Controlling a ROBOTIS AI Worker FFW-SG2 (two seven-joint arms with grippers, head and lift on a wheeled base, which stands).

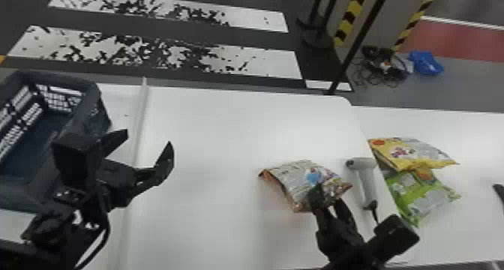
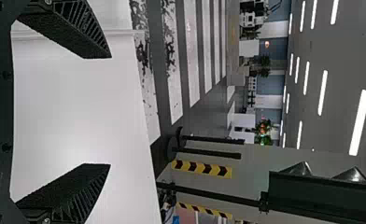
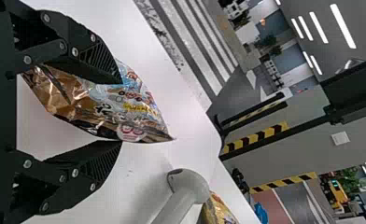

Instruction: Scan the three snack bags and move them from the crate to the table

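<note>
At lower right, the right gripper (image 1: 328, 195), fingers apart, seemingly touches a brown snack bag (image 1: 290, 181) above the table (image 1: 202, 138); a yellow bag (image 1: 397, 153) and green bag (image 1: 420, 198) lie farther right, the left gripper (image 1: 149, 138) spread at left.

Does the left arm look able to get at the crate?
Probably yes: the left gripper is open and empty close by the crate, and nothing seems to stand between, though its fingers point away.
</note>
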